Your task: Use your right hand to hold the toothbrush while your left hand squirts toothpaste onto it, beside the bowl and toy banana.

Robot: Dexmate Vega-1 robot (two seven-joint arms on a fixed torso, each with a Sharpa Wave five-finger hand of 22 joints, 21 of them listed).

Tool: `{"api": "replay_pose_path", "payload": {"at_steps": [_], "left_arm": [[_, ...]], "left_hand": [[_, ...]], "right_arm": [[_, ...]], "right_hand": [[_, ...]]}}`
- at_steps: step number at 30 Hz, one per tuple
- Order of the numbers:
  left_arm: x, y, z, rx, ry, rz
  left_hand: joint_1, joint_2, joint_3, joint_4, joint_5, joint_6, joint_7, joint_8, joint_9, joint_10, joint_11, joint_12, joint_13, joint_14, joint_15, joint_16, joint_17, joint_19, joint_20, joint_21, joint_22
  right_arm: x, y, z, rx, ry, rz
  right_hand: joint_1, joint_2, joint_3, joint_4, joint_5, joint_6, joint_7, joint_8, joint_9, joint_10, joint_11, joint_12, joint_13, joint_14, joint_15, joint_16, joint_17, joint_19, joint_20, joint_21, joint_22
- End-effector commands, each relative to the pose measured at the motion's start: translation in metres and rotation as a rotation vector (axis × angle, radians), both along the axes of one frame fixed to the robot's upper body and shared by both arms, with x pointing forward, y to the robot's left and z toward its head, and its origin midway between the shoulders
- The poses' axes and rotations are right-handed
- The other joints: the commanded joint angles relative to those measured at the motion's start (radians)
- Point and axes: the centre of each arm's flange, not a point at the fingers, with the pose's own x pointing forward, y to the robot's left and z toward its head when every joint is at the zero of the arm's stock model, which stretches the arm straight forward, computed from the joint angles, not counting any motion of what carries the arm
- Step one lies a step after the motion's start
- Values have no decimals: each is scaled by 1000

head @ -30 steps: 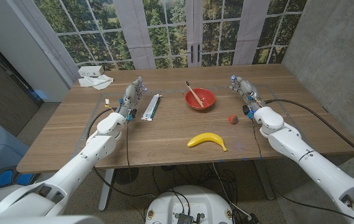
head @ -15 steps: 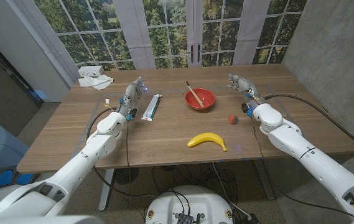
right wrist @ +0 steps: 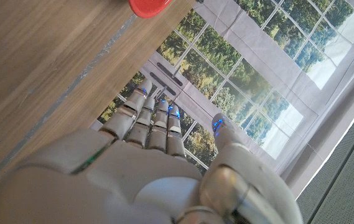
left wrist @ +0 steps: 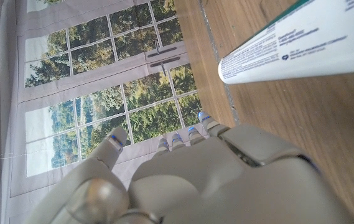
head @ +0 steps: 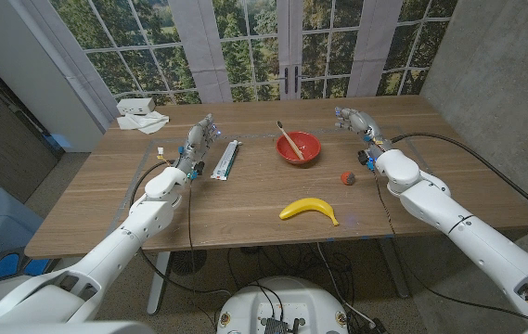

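A wooden-handled toothbrush [head: 289, 139] leans in the red bowl [head: 299, 147] at the table's middle back. The white and green toothpaste tube [head: 226, 159] [left wrist: 301, 38] lies on the table left of the bowl. My left hand [head: 198, 141] [left wrist: 183, 180] stands just left of the tube with fingers apart and holds nothing. My right hand [head: 356, 122] [right wrist: 158, 168] hovers to the right of the bowl, fingers extended, holding nothing. The yellow toy banana [head: 308, 210] lies nearer the front edge, below the bowl.
A small red strawberry-like toy [head: 346, 178] sits right of the bowl near my right wrist. White cloths or paper [head: 142, 115] lie at the back left corner. A small pale item [head: 159, 151] lies left of my left hand. Windows stand behind the table.
My right hand has moved left and toward the table's back, closer to the bowl. The left hand and the objects have stayed put.
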Motion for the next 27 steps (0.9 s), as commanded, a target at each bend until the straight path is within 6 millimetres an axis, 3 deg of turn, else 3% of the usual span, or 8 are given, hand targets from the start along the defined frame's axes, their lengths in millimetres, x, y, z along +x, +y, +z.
{"api": "replay_pose_path", "payload": {"at_steps": [1,27], "left_arm": [[-2,-1,-3,3,5,-1],[-6,2,-7,-1,4,-3]], "left_hand": [[-5,83,5,-6,4,-6,3,5,5,-71,7,7,3,-45,-77,6,3,4,-92,-4,2],[-8,82,5,-6,3,-5,5,3,5,-70,6,4,3,-46,-78,2,3,9,-92,-14,2]], "right_arm": [[0,11,9,-83,5,14],[-2,43,16,-220,14,31]], "right_hand": [[12,-8,4,-5,5,18,-3,9,6,17,-1,9,7,16,1,13,8,19,2,10,3],[55,-7,17,-33,16,32,-6,8,8,33,-9,9,11,28,-11,26,21,36,-11,11,4]]}}
